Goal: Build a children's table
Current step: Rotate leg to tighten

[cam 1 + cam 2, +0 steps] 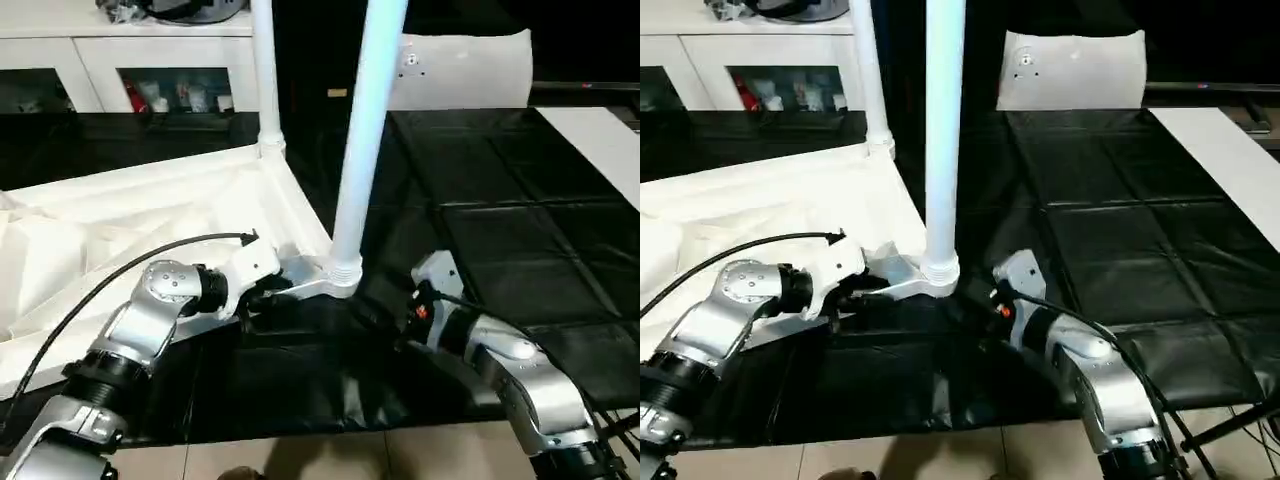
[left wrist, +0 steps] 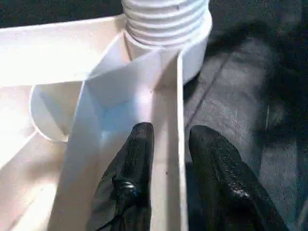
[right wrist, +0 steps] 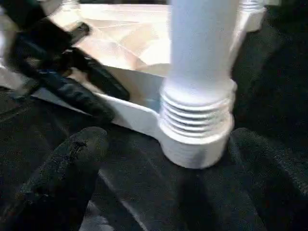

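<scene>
No text, label, brand, number or sign can be read in any of the views.

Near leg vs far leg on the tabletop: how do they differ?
The near leg stands in the corner socket between both grippers; the far leg stands at the corner beyond. The near leg's threads show above its socket; the far leg's joint is too small to tell. Both are white and upright on the tabletop.
</scene>
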